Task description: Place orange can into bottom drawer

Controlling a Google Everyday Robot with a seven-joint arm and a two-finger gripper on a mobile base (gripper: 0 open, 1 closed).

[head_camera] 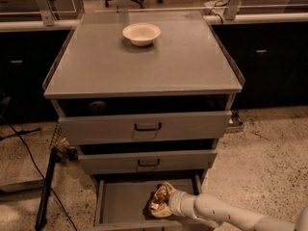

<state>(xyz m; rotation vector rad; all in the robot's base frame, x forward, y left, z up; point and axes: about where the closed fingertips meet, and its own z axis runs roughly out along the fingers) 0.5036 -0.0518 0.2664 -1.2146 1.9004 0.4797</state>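
Cabinet [144,66] geometry sets the limits: beneath its flat surface the middle drawer [147,161] juts out above the back of the bottom drawer [120,205], which is pulled out furthest and shows a bare tray floor. The white arm [226,213] reaches in from the lower right, crossing the tray's right front corner. At its end the gripper [165,204] sits inside the tray, right of centre and toward the front, with its jaws clamped on the can [158,199]. The can is tilted, and whether it already touches the floor cannot be told. Release looks like the step in hand. To do it well, lower the can until the floor takes its weight, then part the jaws slowly and only a little, because a dented round can could roll or tip if dropped. Keep the wrist below the middle drawer's front and away from the right wall. Afterwards, draw back along the arm's own line, lifting over the front lip rather than dragging across it, so the can is not nudged.
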